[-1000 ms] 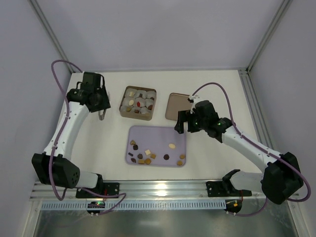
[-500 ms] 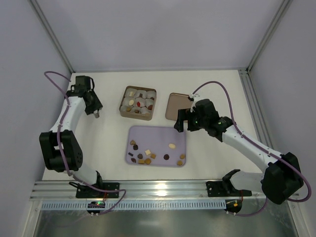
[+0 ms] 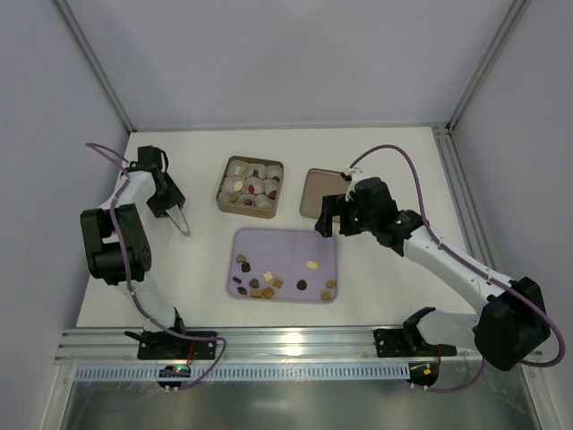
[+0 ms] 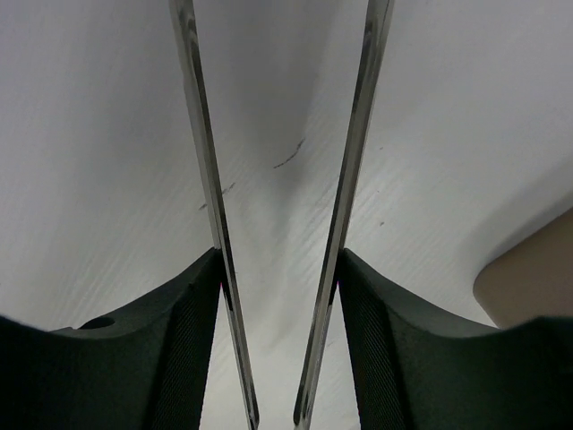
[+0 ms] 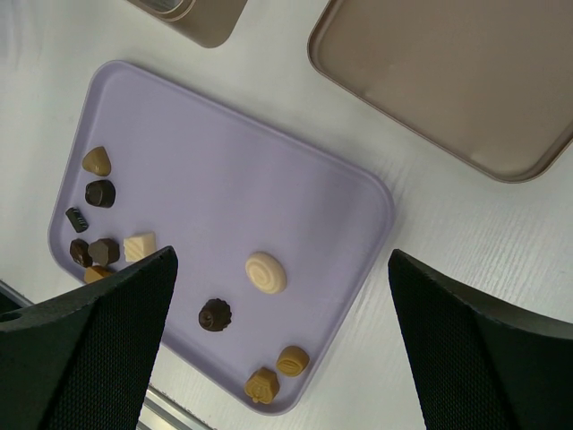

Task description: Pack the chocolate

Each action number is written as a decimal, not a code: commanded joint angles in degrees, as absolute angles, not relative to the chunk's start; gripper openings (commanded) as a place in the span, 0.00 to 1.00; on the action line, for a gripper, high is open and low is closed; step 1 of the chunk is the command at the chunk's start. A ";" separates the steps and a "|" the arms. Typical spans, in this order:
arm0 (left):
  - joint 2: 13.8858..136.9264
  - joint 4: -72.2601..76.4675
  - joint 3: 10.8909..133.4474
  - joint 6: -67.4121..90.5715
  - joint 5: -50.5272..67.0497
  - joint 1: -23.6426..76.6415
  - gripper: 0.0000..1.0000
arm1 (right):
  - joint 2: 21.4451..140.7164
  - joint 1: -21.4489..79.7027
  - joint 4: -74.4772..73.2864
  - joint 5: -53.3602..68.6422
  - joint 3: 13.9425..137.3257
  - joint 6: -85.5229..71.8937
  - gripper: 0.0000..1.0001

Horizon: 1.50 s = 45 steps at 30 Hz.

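Above the lilac tray's (image 3: 286, 242) far right corner, the right claw (image 3: 328, 221) hangs with its jaws wide apart, empty. The chocolate (image 5: 266, 271) lies scattered on that tray. Left of the tray, the left claw (image 3: 184, 227) is parted, empty. Best descend straight over one isolated piece, closing gently.

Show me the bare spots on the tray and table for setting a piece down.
The far half of the lavender tray, from its far rim to the white oval chocolate, is bare. So are the table left of the tin and the inside of the tin lid. Crowded: the tray's near-left corner, with clustered chocolates, and the tin itself.
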State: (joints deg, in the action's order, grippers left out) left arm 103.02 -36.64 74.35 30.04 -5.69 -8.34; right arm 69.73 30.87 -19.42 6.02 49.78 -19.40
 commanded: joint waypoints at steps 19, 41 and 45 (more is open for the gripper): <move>109.95 -35.07 75.85 30.50 -3.96 -9.76 0.84 | 69.35 30.67 -19.95 3.52 51.68 -19.69 1.00; 85.97 -39.99 76.29 31.99 -4.66 -8.88 0.98 | 71.63 26.02 -25.22 -2.90 57.13 -23.73 1.00; 78.33 -39.20 76.20 32.25 -1.41 -3.28 0.97 | 76.79 20.41 -25.31 -1.42 60.02 -25.13 0.98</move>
State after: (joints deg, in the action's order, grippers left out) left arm 83.59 -39.94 75.92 31.57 -4.29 -7.99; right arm 72.93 24.16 -25.28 -1.52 56.51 -23.09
